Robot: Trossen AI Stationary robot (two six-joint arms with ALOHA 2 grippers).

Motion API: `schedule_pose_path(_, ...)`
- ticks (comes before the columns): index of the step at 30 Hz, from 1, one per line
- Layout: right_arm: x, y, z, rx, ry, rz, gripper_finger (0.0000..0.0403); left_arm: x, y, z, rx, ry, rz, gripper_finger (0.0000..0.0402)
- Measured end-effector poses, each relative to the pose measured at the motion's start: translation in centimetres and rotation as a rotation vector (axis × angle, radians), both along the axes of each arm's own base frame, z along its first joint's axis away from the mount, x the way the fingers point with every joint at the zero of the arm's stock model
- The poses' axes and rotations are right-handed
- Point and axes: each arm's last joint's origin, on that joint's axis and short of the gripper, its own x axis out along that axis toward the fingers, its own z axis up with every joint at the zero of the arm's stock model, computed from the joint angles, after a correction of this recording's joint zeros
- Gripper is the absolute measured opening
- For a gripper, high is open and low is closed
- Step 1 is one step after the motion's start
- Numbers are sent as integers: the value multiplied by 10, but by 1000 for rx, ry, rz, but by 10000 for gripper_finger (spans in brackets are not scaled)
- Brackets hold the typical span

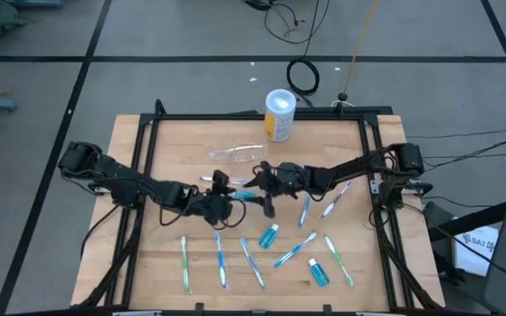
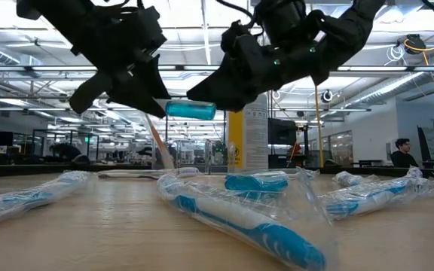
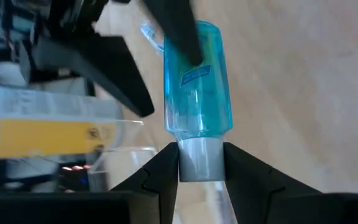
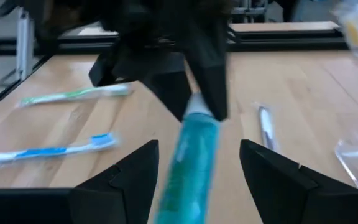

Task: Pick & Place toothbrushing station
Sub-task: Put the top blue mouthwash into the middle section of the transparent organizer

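Mid-frame, left gripper (image 3: 201, 165) clamps blue tube (image 3: 196, 81) by its grey cap, held aloft, presumably for handover; right gripper (image 4: 197, 165) spread wide around its far end.

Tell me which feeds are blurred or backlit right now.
Right wrist view: soft with blur across the blue bottle and the left gripper. Low view: both arms are dark silhouettes against bright ceiling lights, and the nearest wrapped toothbrush is reasonably sharp. Left wrist view: bottle crisp, background smeared. High view: evenly lit.
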Motion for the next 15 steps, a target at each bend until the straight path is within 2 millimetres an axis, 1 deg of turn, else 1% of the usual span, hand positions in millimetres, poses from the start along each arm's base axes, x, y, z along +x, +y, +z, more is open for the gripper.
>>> schedule_pose_path(7,-1,-8,-2,113,29,-56,220,0,3,2,217,52,-20,122)
schedule_pose_path(15,-2,-10,-5,120,63,-62,220,5,2,8,370,80,-138,122)
